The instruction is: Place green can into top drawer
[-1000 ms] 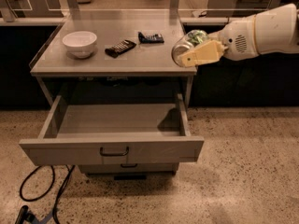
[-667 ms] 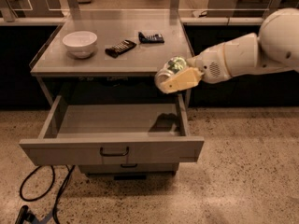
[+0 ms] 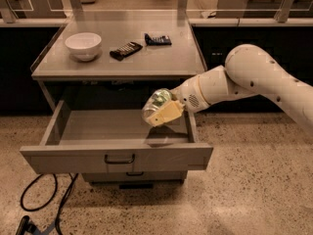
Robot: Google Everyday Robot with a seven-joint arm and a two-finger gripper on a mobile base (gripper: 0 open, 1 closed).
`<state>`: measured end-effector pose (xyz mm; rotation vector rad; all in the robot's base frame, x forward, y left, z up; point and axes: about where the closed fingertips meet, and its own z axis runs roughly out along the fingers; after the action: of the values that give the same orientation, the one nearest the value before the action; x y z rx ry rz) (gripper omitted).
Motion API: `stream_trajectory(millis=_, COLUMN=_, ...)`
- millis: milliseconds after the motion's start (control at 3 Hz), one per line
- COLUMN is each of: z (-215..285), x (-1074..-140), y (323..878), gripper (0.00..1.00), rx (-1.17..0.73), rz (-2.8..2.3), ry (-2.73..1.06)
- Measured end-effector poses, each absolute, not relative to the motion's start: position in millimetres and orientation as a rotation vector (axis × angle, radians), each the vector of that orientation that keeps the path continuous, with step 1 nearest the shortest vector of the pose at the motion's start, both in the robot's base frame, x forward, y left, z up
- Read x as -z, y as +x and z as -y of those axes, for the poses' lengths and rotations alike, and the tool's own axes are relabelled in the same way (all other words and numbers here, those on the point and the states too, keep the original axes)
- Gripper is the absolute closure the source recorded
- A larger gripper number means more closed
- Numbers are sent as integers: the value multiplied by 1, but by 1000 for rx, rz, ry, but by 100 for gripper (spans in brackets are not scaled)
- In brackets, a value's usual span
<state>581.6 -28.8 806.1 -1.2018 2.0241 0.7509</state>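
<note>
Camera view: we hold the gripper (image 3: pixel 160 112) over the open top drawer (image 3: pixel 73 156), fingers (image 3: pixel 169 114) clamping the green can (image 3: pixel 155 101) for release.

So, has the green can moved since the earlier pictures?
Yes. Held in the gripper, the green can came down and left, from level with the table to over the open top drawer.

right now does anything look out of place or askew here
Nothing is spilled or damaged. The green can sits tilted in the gripper, above the right side of the open top drawer. The bowl and two snack bars lie on the tabletop. A loose cable trails on the floor, lower left.
</note>
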Motion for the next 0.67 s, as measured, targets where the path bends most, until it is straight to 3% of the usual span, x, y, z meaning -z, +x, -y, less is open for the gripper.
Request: stream_trajectory(millis=667, z=17, x=-763, y=618, gripper=100, rx=-834, rz=-2069, ry=-1240)
